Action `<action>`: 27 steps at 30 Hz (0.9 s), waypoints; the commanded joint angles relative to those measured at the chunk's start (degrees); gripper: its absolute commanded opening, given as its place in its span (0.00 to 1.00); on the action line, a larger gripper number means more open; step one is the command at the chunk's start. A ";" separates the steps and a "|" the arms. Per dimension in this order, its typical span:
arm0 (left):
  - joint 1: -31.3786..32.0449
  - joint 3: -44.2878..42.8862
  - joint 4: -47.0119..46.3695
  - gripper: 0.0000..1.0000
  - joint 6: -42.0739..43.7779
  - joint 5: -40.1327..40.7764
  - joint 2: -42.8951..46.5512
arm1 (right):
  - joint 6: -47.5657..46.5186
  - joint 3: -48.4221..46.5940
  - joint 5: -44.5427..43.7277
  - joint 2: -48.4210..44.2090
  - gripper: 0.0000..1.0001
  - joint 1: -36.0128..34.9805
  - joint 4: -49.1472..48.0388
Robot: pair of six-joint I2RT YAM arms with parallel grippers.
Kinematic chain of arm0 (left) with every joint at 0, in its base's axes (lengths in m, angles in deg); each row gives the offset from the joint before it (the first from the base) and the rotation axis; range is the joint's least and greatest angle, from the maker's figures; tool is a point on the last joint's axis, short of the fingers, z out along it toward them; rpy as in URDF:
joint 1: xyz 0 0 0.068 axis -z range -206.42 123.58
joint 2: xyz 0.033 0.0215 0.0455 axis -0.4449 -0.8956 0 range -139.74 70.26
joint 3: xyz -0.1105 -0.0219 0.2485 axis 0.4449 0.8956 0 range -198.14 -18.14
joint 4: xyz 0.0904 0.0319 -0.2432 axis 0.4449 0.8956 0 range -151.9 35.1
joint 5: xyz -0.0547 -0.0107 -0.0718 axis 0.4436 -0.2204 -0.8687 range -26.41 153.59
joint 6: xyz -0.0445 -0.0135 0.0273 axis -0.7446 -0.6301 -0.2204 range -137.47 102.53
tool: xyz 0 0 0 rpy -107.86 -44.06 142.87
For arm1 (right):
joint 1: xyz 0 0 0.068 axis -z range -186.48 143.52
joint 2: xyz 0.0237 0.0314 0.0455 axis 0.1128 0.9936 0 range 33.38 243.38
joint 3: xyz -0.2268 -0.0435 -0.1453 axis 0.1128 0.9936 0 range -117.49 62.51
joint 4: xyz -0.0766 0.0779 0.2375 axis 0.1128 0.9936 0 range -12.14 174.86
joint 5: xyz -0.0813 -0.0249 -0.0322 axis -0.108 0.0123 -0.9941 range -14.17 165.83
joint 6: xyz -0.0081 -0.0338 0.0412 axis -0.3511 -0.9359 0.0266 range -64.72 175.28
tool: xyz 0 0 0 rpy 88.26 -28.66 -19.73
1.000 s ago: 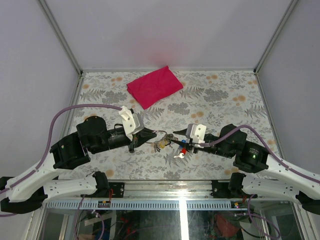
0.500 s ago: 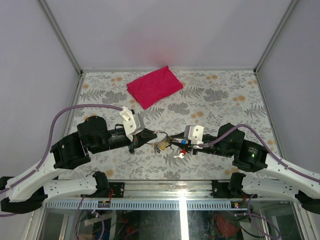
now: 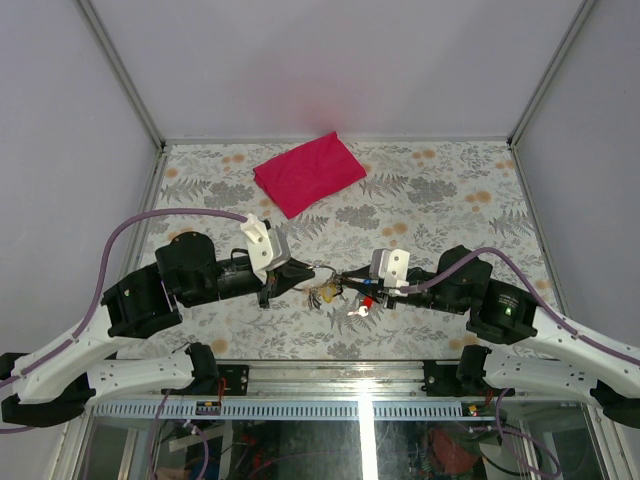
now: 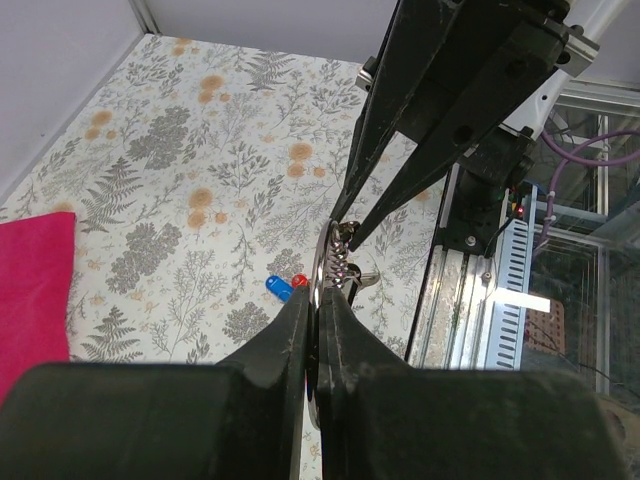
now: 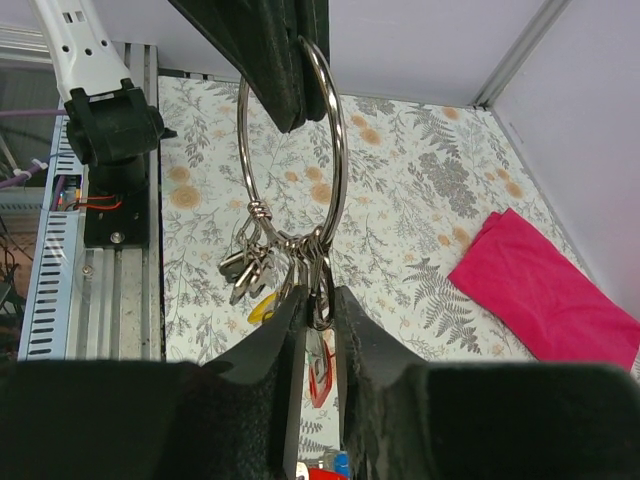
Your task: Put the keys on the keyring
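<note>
The left gripper (image 3: 298, 274) is clamped on the top of the keyring (image 5: 296, 244) and holds it above the table (image 3: 450, 190), close to the middle of the near edge. In the right wrist view the large silver ring hangs upright from the dark left fingers (image 5: 285, 70), with its open face toward the camera. A bunch of small keys (image 5: 245, 266) and a yellow tag (image 5: 262, 311) dangle from its lower arc. In the left wrist view the same ring is seen edge-on, pinched between the two fingers, which are pressed together on the wire. The right gripper (image 5: 320, 302) reaches in from the opposite side. Its two fingers stand a little apart, one on each side of the ring's lowest part, where the small loops gather. Whether they press on the wire or only bracket it cannot be told. In the left wrist view those long dark fingers narrow to a point right at the ring. The red key (image 4: 300, 281) and the blue key (image 4: 279, 287) lie side by side low down, just beside the ring, under the right gripper and near the near edge of the table. The blue one is on the side toward the far edge. Whether either of them touches the ring cannot be made out. A folded magenta cloth (image 3: 308, 172) lies flat by the far edge, left of its middle, well apart from both grippers.
</note>
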 commanded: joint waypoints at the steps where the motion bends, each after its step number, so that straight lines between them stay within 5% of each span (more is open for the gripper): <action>1: -0.25 -0.92 -2.74 0.00 0.87 0.57 0.34 | 0.53 -2.58 -0.37 -1.47 0.15 -0.23 -0.87; 27: -0.24 -1.34 -2.72 0.00 0.87 0.28 -0.23 | 1.32 -1.12 -3.76 -1.30 0.26 -0.30 -1.32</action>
